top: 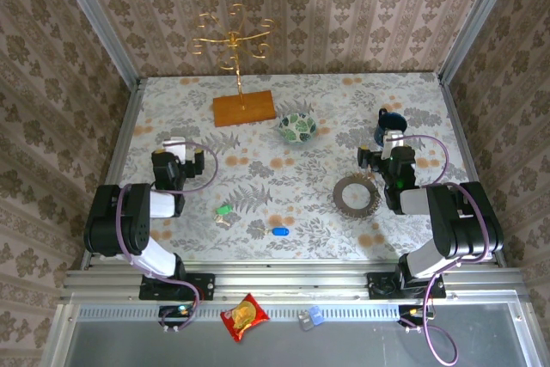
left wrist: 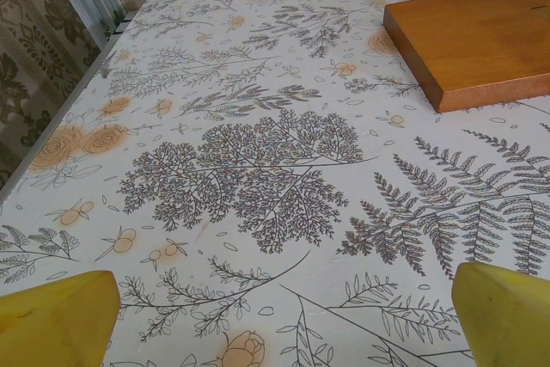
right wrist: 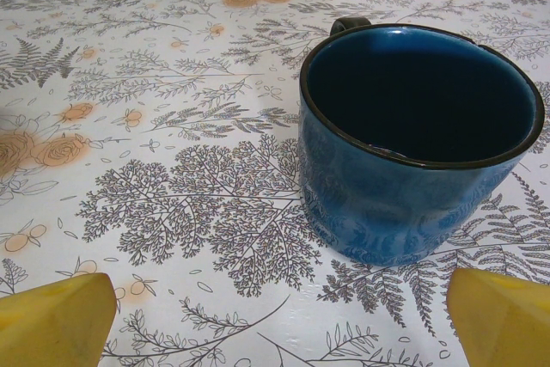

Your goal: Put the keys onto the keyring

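The left hand [top: 174, 145], centre left in the top view, and the right hand [top: 391, 142], centre right facing a blue mug [right wrist: 412, 152], were both released, jaws wide. The keyring [top: 339, 194] lay flat on the bench [top: 258, 174] right of centre. The green-headed key [top: 225, 210] and the blue-headed key [top: 278, 231] lay loose at lower centre.

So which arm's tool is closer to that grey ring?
Right. The right tool sits just beyond the keyring, slightly to its right; the left tool is far off to its left.
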